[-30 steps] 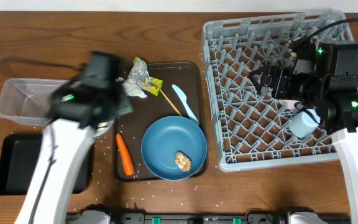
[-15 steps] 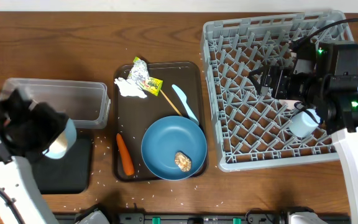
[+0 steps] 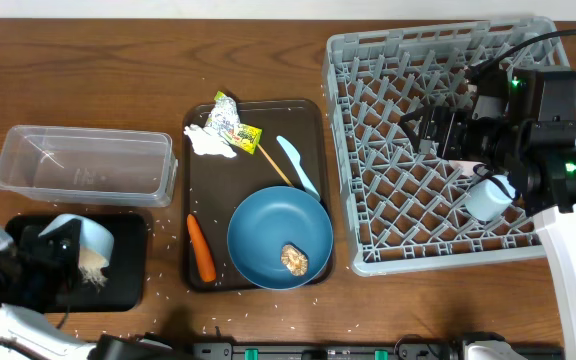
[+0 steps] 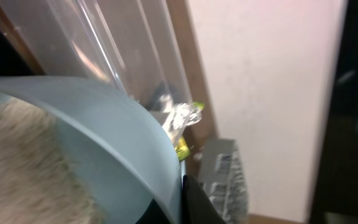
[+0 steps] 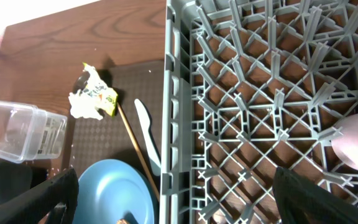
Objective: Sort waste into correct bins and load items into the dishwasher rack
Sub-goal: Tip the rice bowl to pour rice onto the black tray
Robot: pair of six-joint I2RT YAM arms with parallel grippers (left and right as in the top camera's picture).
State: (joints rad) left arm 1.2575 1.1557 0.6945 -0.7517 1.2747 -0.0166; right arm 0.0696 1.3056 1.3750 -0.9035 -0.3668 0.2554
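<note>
At the near left table edge, the left gripper [image 3: 48, 250] is clamped on the pale-blue bowl [image 3: 86, 240], tipped over the black tray [image 3: 128, 288]. Far right, the right gripper [image 3: 426, 130] hangs spread wide and empty above the grey rack [image 3: 340, 170].

The left arm has swung from the far-left corner of the brown serving tray [image 3: 308, 115], over the clear tub [image 3: 86, 165], to the near-left corner of the desk [image 3: 118, 60], so the whole tub now shows. The pale-blue bowl [image 3: 80, 235] clamped in the left gripper [image 3: 60, 250] has sunk lower over the black tray [image 3: 128, 285] and tipped. White rice [image 3: 90, 264] now shows at its mouth.
</note>
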